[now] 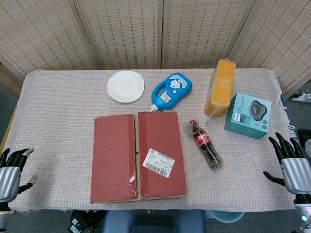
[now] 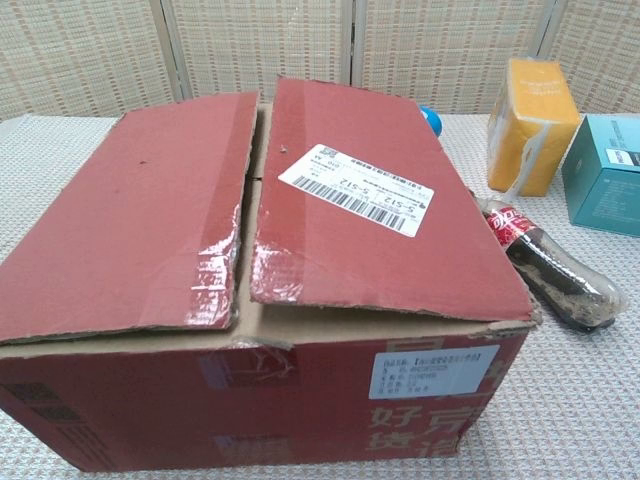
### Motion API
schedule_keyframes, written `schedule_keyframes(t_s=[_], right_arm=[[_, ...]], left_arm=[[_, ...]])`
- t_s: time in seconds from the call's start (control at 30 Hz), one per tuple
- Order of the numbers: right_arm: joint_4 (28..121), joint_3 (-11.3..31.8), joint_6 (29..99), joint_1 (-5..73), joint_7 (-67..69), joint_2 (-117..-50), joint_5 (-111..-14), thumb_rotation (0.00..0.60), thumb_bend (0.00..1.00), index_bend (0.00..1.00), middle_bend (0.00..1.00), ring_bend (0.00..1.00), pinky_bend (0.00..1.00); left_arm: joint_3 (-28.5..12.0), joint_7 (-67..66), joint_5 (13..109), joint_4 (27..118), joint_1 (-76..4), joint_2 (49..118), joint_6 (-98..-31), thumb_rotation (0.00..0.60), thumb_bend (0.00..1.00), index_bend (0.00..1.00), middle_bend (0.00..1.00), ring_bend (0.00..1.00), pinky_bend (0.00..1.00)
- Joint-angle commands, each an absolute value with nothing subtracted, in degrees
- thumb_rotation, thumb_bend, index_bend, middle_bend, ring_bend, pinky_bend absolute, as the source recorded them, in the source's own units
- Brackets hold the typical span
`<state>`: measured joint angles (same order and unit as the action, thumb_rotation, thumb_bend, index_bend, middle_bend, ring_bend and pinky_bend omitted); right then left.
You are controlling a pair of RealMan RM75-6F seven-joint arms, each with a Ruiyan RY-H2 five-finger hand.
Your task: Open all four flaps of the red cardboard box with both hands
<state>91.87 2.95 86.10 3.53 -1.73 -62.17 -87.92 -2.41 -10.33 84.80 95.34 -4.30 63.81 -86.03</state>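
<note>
The red cardboard box (image 1: 138, 156) stands at the table's front centre, its two top flaps folded down and meeting along a middle seam. A white shipping label (image 1: 158, 162) lies on the right flap. In the chest view the box (image 2: 250, 300) fills the frame, both top flaps slightly raised at the seam; the inner flaps are hidden beneath. My left hand (image 1: 12, 169) hovers at the table's front left corner, fingers spread, holding nothing. My right hand (image 1: 291, 162) is at the front right edge, fingers apart and empty. Both hands are well away from the box.
Right of the box lies a cola bottle (image 1: 206, 144). Behind it stand a teal box (image 1: 248, 115), an orange pack (image 1: 221, 87), a blue detergent bottle (image 1: 170, 91) and a white plate (image 1: 125, 86). A woven screen stands behind the table.
</note>
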Motion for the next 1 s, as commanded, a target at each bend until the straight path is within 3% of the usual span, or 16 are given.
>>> schedule_keyframes(t_s=[0.03,0.43,0.67,1.0], right_arm=[[91.9,2.9,86.1,3.5,-1.7,-62.2,-87.9,0.600,0.09,0.03,0.03,0.11,0.00],[93.1,2.6,86.4,3.6,-0.4,-60.8,-89.3,0.600,0.09,0.03,0.03,0.12,0.00],[99.0,2.7,84.5,7.2,1.4,-53.9,-95.7,0.600,0.10,0.03,0.03,0.12,0.00],[113.7,4.6,72.1,19.3,1.4,-43.7,-105.5,0.600,0.10,0.07,0.05,0.12,0.00]], left_arm=[[-2.5,-10.3,84.8,95.1,-4.4,64.0,-86.0,0.600,0.32,0.18,0.19,0.19,0.00],[-3.0,-10.2,84.6,94.7,-4.7,64.3,-86.0,0.600,0.32,0.19,0.19,0.19,0.00],[-3.2,-10.2,84.9,95.2,-4.7,63.9,-86.6,0.600,0.32,0.20,0.19,0.19,0.00],[-2.8,-10.0,85.5,96.2,-4.1,63.0,-87.4,0.600,0.32,0.21,0.19,0.19,0.00]])
